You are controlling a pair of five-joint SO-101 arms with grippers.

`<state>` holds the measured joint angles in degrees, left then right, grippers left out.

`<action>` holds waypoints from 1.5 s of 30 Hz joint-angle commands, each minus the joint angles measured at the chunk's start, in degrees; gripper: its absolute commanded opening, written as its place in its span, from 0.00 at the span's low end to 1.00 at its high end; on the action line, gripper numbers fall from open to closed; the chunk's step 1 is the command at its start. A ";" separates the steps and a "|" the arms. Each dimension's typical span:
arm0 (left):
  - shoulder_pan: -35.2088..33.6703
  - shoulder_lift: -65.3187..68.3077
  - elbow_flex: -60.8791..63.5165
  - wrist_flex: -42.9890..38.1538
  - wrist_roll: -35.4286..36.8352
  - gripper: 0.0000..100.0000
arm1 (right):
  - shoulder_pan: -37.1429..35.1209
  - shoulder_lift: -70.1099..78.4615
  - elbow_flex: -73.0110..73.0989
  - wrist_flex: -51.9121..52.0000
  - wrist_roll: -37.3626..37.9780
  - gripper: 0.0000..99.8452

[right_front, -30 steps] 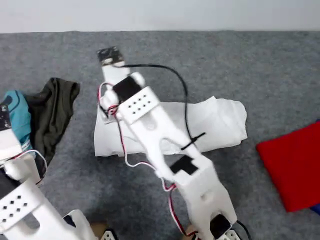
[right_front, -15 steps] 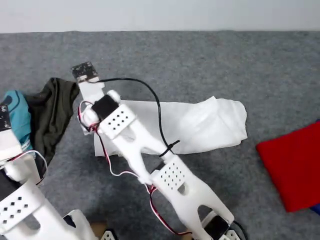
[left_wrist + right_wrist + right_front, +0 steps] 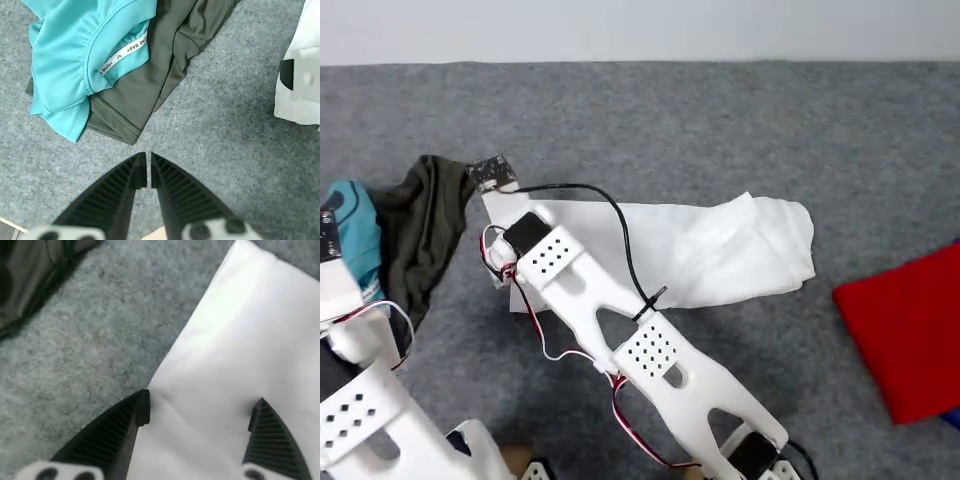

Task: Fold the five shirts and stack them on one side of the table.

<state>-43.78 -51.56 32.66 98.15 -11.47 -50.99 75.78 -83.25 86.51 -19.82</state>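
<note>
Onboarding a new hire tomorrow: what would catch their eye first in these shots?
The white shirt, lying mid-table, with the right arm stretched over it and the right pincer open above the edge facing the crumpled teal shirt and dark olive shirt. Next, the red cloth at the high view's right edge. The left pincer is shut above bare grey carpet beside that crumpled pile.

Table (image 3: 770, 120) lies open beyond white shirt (image 3: 720, 250); dark shirt (image 3: 430, 230) alongside.
</note>
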 commanded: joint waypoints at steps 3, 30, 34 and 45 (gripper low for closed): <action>-0.44 -0.79 0.04 -0.97 -0.35 0.03 | -0.31 0.22 -2.73 -0.31 -0.26 0.28; -0.26 -0.79 0.04 -0.79 -0.44 0.03 | 4.44 -11.38 -12.84 16.13 4.31 0.01; -0.26 -0.79 0.04 -0.79 -0.44 0.03 | 6.55 -15.34 -12.66 16.31 4.40 0.01; -0.35 -0.79 0.04 -0.70 -0.44 0.03 | 14.64 -25.27 -1.32 16.57 7.65 0.01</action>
<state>-43.78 -51.56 32.66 98.15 -11.47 -39.03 58.11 -89.67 100.48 -13.14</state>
